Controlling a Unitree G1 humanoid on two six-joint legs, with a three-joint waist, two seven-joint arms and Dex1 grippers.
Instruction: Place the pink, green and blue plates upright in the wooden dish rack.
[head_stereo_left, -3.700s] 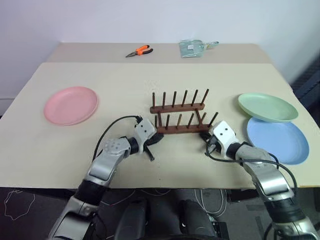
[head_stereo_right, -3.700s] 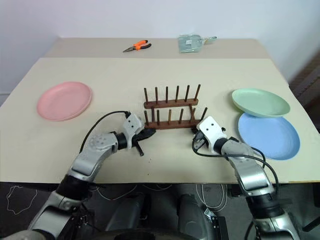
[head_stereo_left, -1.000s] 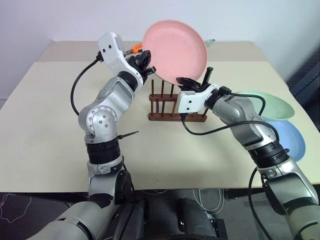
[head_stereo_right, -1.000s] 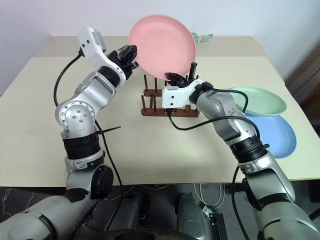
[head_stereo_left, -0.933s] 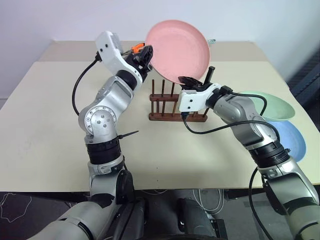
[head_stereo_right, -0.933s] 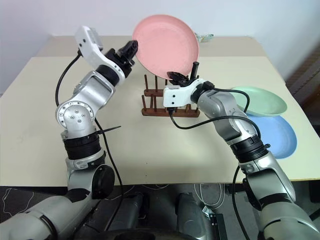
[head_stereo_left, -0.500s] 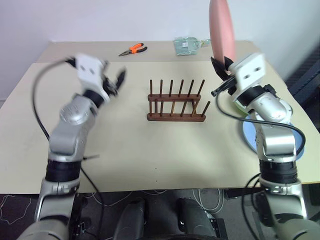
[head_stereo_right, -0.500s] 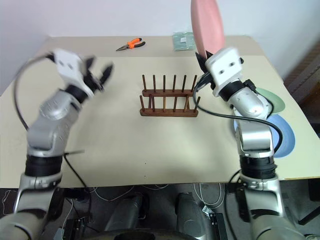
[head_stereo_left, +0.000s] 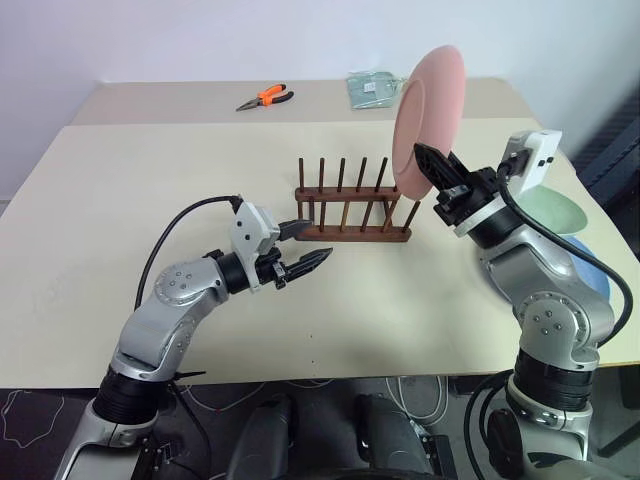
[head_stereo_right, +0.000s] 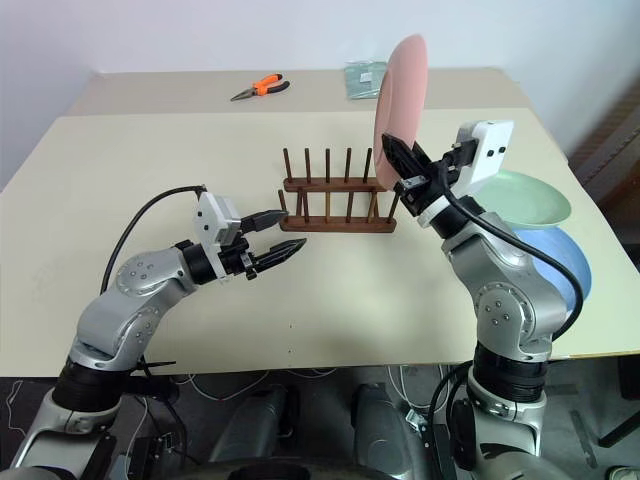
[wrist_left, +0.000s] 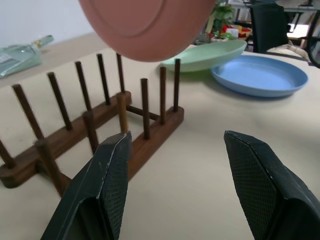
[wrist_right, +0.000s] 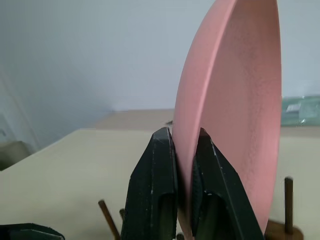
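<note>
Table: beige, with orange pliers and a clear packet at its far edge.
Pink plate: upright, above the rack's right end.
Blue plate: flat at the right, green plate beside it.
Wooden dish rack: centre, pegs bare.
Right gripper: pinching the pink plate's rim.
Left gripper: jaws spread, empty, near the rack's left end.

The pink plate is running off the frame's edge in the left wrist view, with only part of its disc showing. The right arm is covering much of the green plate and most of the blue plate. The packet at the table's far edge is showing too small to identify.
</note>
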